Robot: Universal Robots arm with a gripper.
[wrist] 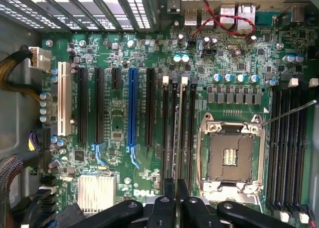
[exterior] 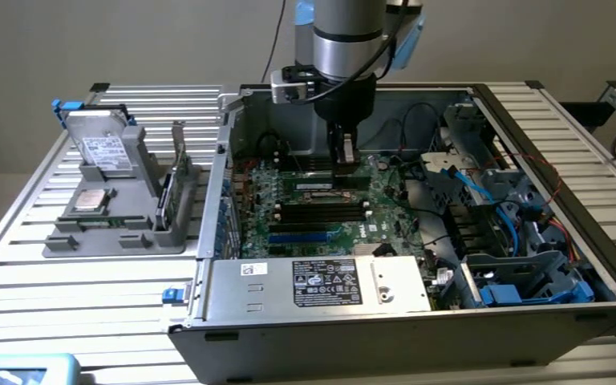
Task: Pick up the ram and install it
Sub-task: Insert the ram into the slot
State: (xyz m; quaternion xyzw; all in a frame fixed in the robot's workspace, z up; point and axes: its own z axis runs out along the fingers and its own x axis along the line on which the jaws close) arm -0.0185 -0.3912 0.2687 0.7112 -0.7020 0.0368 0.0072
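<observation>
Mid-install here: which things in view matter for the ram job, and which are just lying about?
Job: gripper; ram, edge-on at the memory slots; motherboard.
Lying about: hard drive, processor chip, expansion card, all on the grey tray.

On my feed the arm (exterior: 346, 32) is a smooth silver-grey tube with a thin dark ring around it, ending in a bulky black collar (exterior: 346, 100). Above the collar I see pale blue caps (exterior: 409, 44) on the joints, and a thin black cable (exterior: 279, 28) trails down towards the collar. Beside the collar sits a small grey-white box (exterior: 292, 84) with dark fittings. Below the collar is the pincer (wrist: 176, 184), matte black on my wrist camera, with curved link bars (wrist: 117, 213) spreading outward, each carrying a round pivot screw (wrist: 132, 205).
</observation>
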